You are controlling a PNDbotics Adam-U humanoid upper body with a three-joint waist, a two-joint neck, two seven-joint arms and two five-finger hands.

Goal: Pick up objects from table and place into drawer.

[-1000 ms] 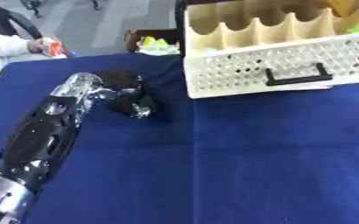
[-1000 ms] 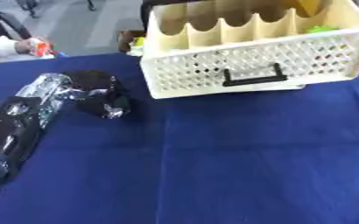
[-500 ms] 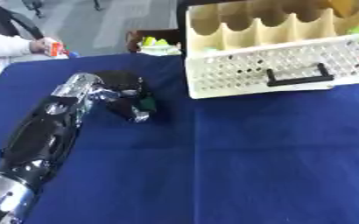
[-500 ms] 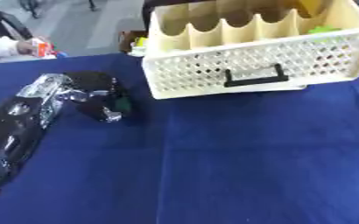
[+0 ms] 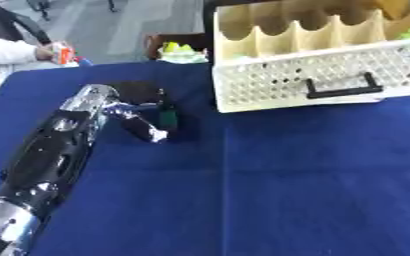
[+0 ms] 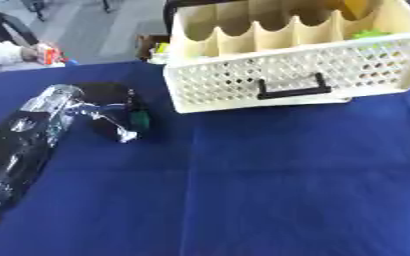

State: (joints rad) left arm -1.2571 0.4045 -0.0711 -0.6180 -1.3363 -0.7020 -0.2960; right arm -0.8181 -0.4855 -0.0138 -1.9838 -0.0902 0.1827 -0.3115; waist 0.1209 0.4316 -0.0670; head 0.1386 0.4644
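My left arm reaches in from the lower left across the blue table (image 5: pixel 313 190). Its hand (image 5: pixel 140 114) has the fingers open by a small dark green object (image 5: pixel 167 117), just left of the drawer. The cream perforated drawer (image 6: pixel 287 75) with a black handle (image 6: pixel 290 88) stands open at the back right; its divided compartments hold a green thing (image 6: pixel 369 35) and a yellow thing (image 6: pixel 359 7) at the far right. My right hand shows in neither view.
A dark box with yellow-green items (image 5: pixel 179 50) sits behind the table beside the drawer. A person's sleeve and hand with an orange item (image 5: pixel 61 52) are at the far left edge. The blue cloth stretches bare over the near and right parts.
The left hand has opened its fingers wider and stayed about where it was. The view has hardly changed.
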